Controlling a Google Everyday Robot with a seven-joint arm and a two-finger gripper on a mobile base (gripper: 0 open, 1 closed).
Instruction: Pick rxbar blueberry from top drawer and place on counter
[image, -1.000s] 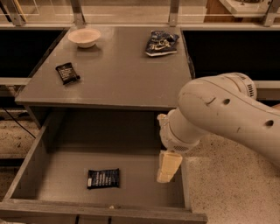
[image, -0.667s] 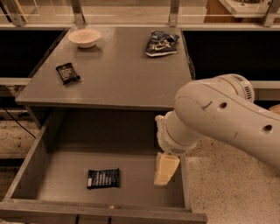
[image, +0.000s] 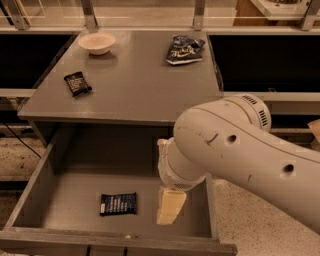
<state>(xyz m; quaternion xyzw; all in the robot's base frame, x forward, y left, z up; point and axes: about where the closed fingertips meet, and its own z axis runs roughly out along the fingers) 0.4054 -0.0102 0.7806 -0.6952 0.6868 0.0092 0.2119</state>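
The rxbar blueberry (image: 118, 203) is a small dark-blue wrapped bar with white lettering. It lies flat on the floor of the open top drawer (image: 65, 210), near the front and left of centre. My gripper (image: 170, 206) hangs down inside the drawer from the large white arm (image: 235, 150). It is just right of the bar, apart from it and holding nothing that I can see. The grey counter (image: 135, 85) lies above and behind the drawer.
On the counter are a black wrapped bar (image: 77, 83) at the left, a white bowl (image: 97, 42) at the back left and a puffy blue-and-white snack bag (image: 184, 49) at the back right. The drawer's low front wall (image: 115, 242) is nearest me. Speckled floor lies on both sides.
The arm and gripper have shifted to the left inside the drawer, closer to the blue bar. The bar and the things on the counter have not moved.
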